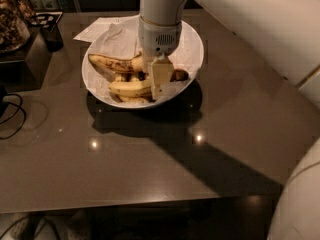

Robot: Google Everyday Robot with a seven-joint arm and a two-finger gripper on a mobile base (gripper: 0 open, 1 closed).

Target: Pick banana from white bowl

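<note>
The hand (160,85) is low inside the white bowl (196,44), under a wrist that drops almost straight down over the bowl's middle. That steep approach suits fruit lying flat in a shallow dish. The hand's lower end seems to rest at the right end of the banana (127,87), the plump yellow 1 lying crosswise on crumpled paper at the bowl's near side. I cannot tell whether the hand is open, closed or already gripping the fruit.

The target is crowded. A longer, dark-spotted banana (107,64) lies just behind it, pointing toward the left rim. Stubby pieces (120,77) sit between the 2, and a brown end (180,75) pokes out to the right of the hand. A lift here could drag a neighbour along.

Outside the bowl, a sheet of paper (92,30) lies by the far-left rim. A dark box (50,26) and a cable (12,109) sit at the left of the table (150,174), well apart from the work.
</note>
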